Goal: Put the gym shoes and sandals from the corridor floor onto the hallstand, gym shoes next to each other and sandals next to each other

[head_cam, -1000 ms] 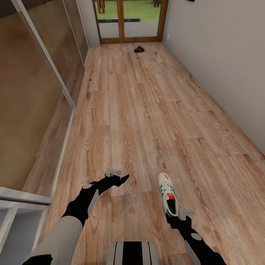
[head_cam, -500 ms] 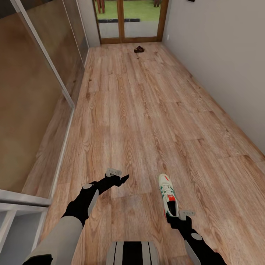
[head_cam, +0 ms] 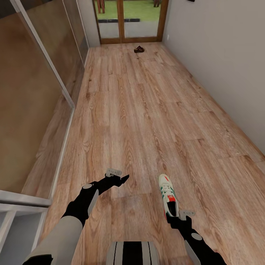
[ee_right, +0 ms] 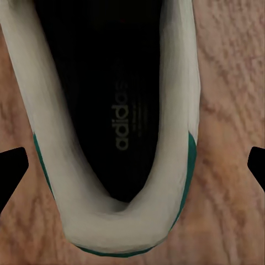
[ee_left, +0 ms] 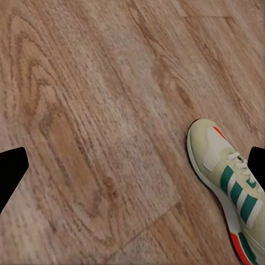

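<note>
One white gym shoe (head_cam: 168,194) with green stripes and a red-orange tongue patch lies on the wood-plank corridor floor (head_cam: 147,121), toe pointing away from me. My right gripper (head_cam: 173,218) hangs over its heel. In the right wrist view the shoe's heel opening (ee_right: 118,110) sits between the wide-apart fingertips (ee_right: 11,171), so this gripper (ee_right: 132,165) is open. My left gripper (head_cam: 123,179) is open too, to the left of the shoe, with the shoe's toe (ee_left: 221,165) beside it and bare floor between its fingers (ee_left: 11,171). A small brown sandal shape (head_cam: 138,49) lies far down the corridor by the door.
A pale grey shelf unit (head_cam: 14,206) stands at my near left. Glass-fronted panels (head_cam: 40,73) run along the left wall and a plain grey wall (head_cam: 221,66) along the right. A wood-framed glass door (head_cam: 129,22) closes the far end.
</note>
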